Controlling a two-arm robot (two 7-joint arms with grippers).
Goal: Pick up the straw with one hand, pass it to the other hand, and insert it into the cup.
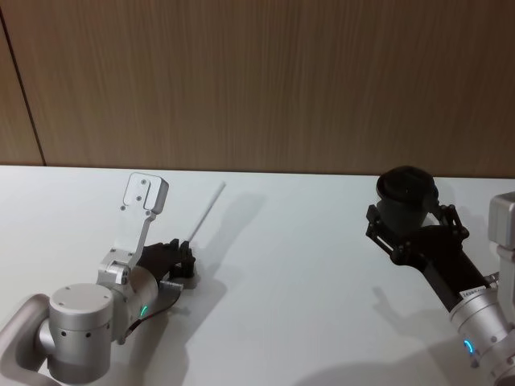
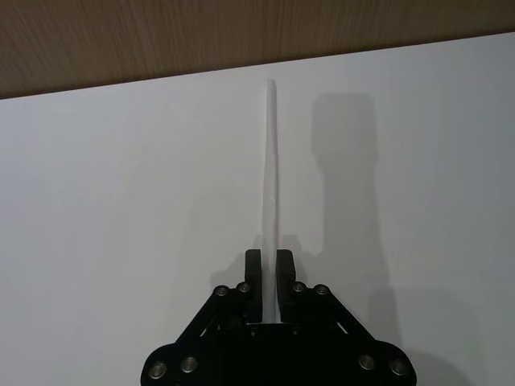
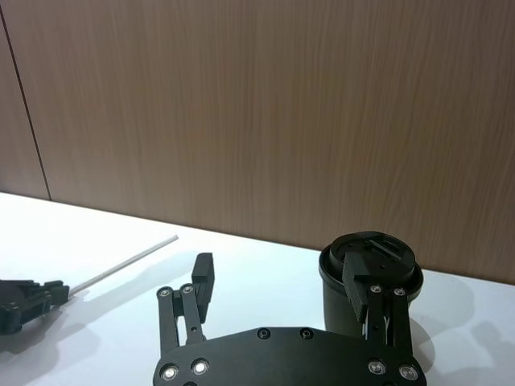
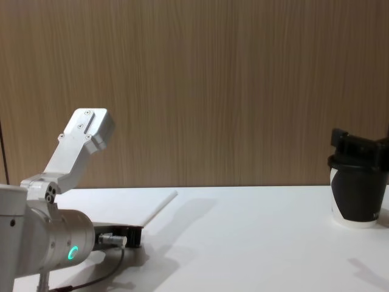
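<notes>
straw (image 2: pixel 270 177) sits clamped by its end in the left pincer (image 2: pixel 269 265); the right pincer (image 3: pixel 278 275), spread apart at the cup (image 3: pixel 378 251), should probably grip mid-length before the left releases.

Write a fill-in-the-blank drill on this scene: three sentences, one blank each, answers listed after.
1. The left gripper is shut on one end of the thin white ____.
2. The right gripper, next to the cup, has its fingers ____.
3. The cup is not tipped over: it stands ____ on the table.

Missing words: straw; open; upright.
</notes>
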